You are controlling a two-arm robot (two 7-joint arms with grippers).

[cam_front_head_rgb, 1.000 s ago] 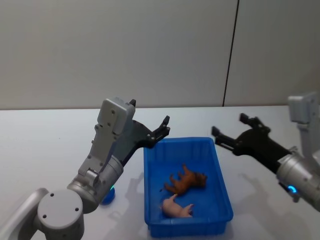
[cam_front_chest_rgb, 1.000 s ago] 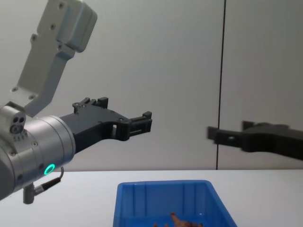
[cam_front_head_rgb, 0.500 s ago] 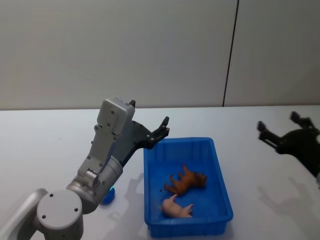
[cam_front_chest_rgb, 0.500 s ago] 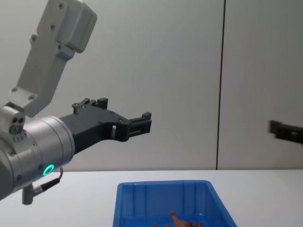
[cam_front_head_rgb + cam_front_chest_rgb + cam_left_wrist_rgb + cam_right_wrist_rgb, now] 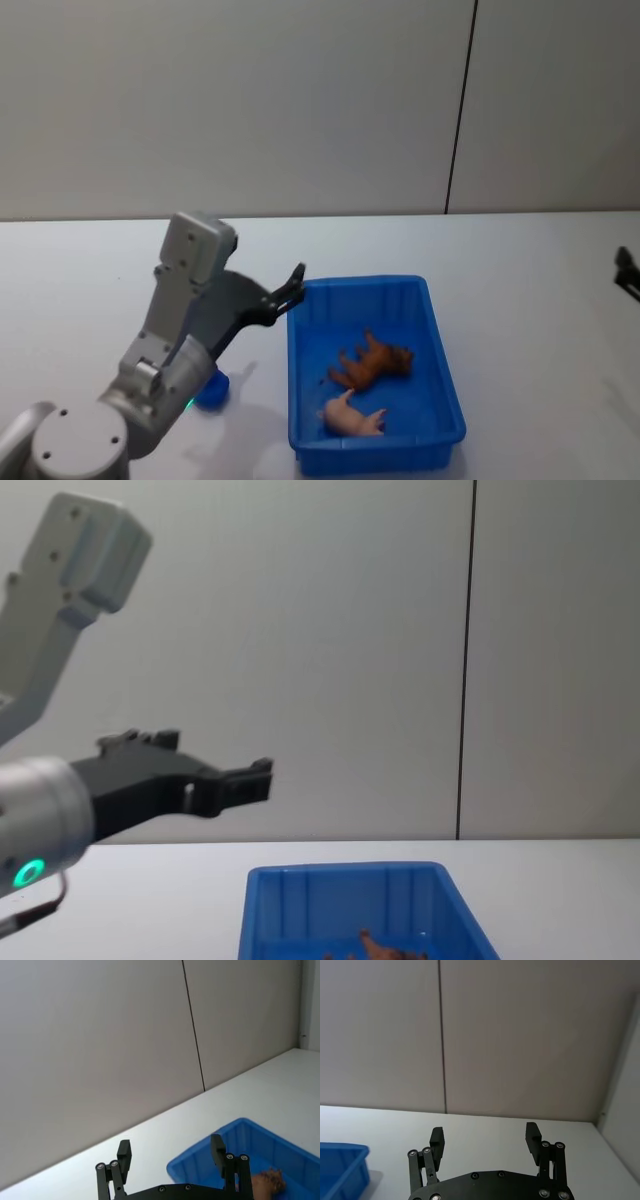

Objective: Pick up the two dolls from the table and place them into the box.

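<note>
In the blue box (image 5: 370,300), count: two dolls, both lying on their sides on the floor of the bin. The brown four-legged animal (image 5: 373,361) lies near the middle, and the pale pink pig (image 5: 352,414) lies nearer the robot, just beside it; touching or apart, cannot tell. A small round blue object sits on the bench (image 5: 520,310) just outside the box's left wall, partly hidden behind the left arm. Boxes: one, set on the bench in front of the robot, long side running away from it. Grippers: two. The left gripper (image 5: 291,289) hangs above the bench at the box's far left corner, raised clear of the rim; in the left wrist view its jaws stand spread apart with nothing between them. In the chest view it reaches in from the left, well above the box. The right gripper (image 5: 485,1138) is over bare bench far to the right, well apart from the box, jaws likewise parted and empty. Surface: plain white bench, flat. Room: a pale grey panelled wall (image 5: 250,100) stands behind the bench, with one dark vertical seam (image 5: 460,110) right of centre.
</note>
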